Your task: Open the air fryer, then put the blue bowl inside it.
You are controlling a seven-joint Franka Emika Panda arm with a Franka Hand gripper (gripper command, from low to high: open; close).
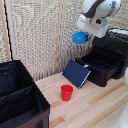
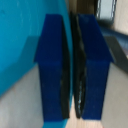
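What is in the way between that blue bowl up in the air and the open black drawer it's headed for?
Nothing visible. The end effector holds the blue bowl in the air above the air fryer's pulled-out drawer. The dark blue panel leans against the drawer's outside, below the bowl.

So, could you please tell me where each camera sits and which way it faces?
Exterior view: off the arm, looking across the wooden table at the opened air fryer, red cup and black bin; the gripper shows, holding the blue bowl.
Wrist view: on the wrist, looking along the blue fingers, shut on the bowl's rim.
Shared: the gripper and blue bowl.
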